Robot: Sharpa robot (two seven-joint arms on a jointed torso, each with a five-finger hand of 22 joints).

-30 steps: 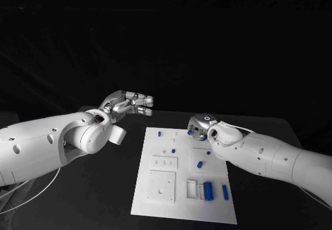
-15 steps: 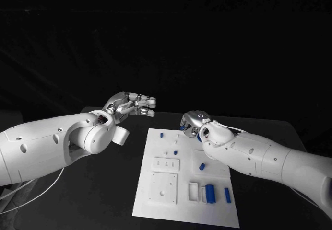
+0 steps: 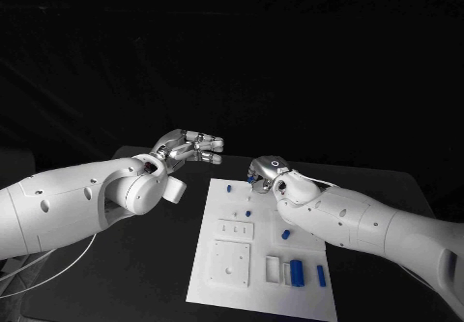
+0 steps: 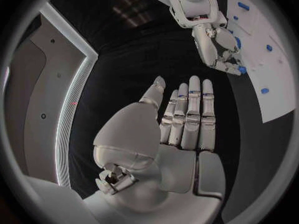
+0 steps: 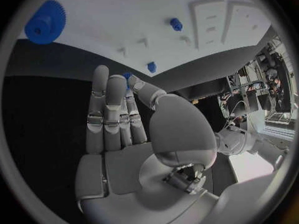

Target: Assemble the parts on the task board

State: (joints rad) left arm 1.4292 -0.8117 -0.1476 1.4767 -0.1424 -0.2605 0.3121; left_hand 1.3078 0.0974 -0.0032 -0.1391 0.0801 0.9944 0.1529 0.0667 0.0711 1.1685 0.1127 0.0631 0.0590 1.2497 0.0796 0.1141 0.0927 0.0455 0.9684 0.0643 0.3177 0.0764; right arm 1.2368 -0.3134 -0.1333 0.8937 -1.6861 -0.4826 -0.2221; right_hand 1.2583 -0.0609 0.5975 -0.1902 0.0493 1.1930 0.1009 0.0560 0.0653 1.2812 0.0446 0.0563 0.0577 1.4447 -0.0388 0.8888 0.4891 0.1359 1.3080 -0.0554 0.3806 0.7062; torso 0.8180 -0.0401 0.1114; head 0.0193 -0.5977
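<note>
Plainly, the right hand [image 3: 263,176] hovered over the far edge of the task board [image 3: 224,275], fingers bent with a small blue part [image 5: 127,76] pinched at thumb and fingertip; so light a pinch could have let it slip or tilt on the way to its seat. The left hand [image 3: 192,146] hung beyond the board's far left corner, fingers extended together, holding nothing, near enough to be brushed. A blue gear [image 5: 42,22] lay on the board, well apart; blue cylinders [image 3: 297,273] sat near the front edge.
</note>
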